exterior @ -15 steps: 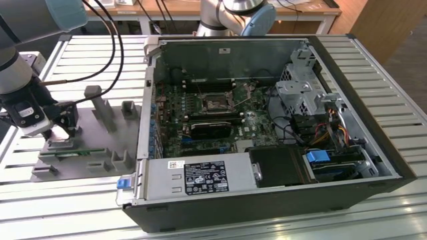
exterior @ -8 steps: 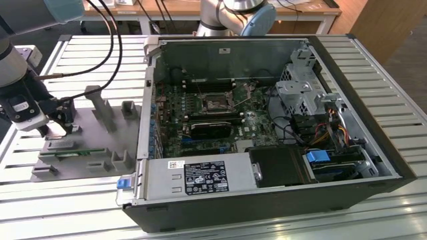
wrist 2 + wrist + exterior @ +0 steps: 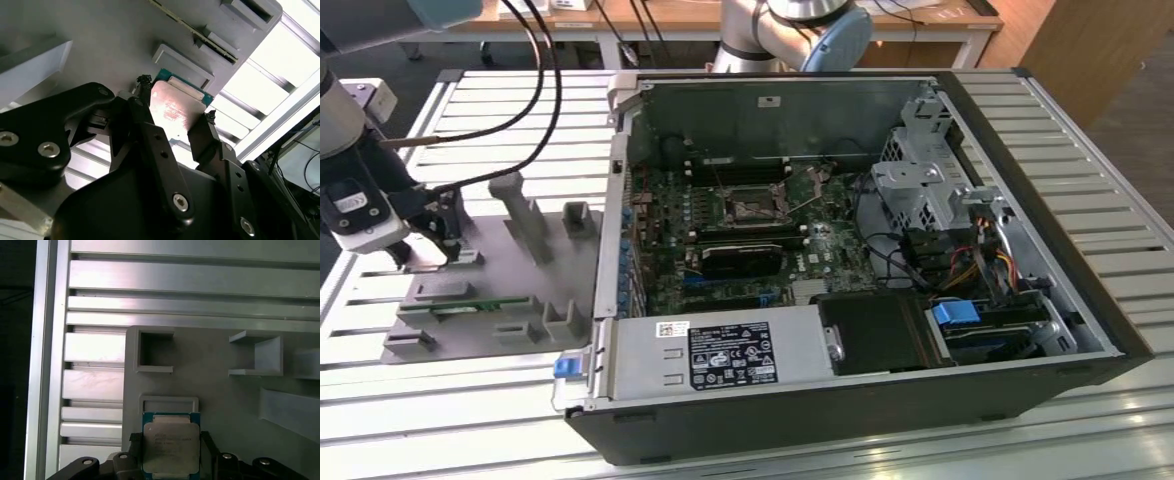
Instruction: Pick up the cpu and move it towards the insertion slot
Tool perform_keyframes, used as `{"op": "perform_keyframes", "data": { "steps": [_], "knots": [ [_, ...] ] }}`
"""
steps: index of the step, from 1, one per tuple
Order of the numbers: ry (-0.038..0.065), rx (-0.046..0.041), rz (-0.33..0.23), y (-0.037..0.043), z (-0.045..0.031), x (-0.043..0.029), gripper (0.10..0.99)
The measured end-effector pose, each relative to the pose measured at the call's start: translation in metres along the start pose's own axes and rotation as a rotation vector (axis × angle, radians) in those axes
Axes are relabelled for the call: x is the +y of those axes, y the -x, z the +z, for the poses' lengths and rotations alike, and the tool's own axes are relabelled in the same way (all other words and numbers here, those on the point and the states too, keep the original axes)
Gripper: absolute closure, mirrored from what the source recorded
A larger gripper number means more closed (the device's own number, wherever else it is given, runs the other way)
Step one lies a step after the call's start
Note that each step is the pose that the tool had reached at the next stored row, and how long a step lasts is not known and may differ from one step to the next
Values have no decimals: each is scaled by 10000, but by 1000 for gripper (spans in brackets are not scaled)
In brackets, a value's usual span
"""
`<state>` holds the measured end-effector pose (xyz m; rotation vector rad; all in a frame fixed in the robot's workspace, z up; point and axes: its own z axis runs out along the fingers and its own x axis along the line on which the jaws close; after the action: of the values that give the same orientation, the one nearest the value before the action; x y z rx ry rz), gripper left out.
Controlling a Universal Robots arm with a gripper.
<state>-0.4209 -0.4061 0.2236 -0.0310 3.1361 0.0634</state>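
The cpu (image 3: 171, 450), a flat square chip with a silvery top and green rim, sits between my gripper's (image 3: 170, 437) black fingers, just over the grey plastic fixture (image 3: 215, 400). In the second wrist view the fingers (image 3: 145, 125) press on two opposite edges of the cpu (image 3: 175, 107), so the gripper (image 3: 177, 100) is shut on it. In the exterior view the gripper (image 3: 443, 240) hangs over the fixture (image 3: 494, 290) at the exterior view's left. The insertion slot (image 3: 754, 208) is a metal-framed socket on the motherboard inside the open computer case (image 3: 854, 400), well to the exterior view's right.
The fixture carries upright grey blocks (image 3: 520, 215) and a memory stick (image 3: 474, 308). The case's metal wall (image 3: 616, 200) stands between fixture and motherboard. Black cables (image 3: 534, 90) hang near the arm. A drive cage (image 3: 921, 185) and power supply (image 3: 720, 355) crowd the case.
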Motion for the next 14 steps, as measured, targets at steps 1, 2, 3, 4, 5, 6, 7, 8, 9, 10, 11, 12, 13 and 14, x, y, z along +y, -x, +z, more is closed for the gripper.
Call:
{"op": "perform_keyframes", "data": {
  "steps": [1,2,3,4,5,6,7,8,9,10,11,12,13,14],
  "knots": [
    [0,-1,0,0,-18,1,545],
    [0,-1,0,0,-36,1,545],
    [0,0,0,0,-55,2,545],
    [0,-2,0,1,-73,3,545],
    [0,-1,0,1,-92,4,545],
    [0,-1,0,1,-112,5,545],
    [0,-2,0,1,-131,5,545],
    [0,-1,0,1,-152,6,545],
    [0,-1,0,1,-171,7,545],
    [0,-1,0,1,-190,8,545],
    [0,-2,0,1,-209,9,545],
    [0,-2,0,1,-228,9,545],
    [0,-2,0,1,-248,10,545],
    [0,-2,-1,2,-265,11,545]
  ]
}}
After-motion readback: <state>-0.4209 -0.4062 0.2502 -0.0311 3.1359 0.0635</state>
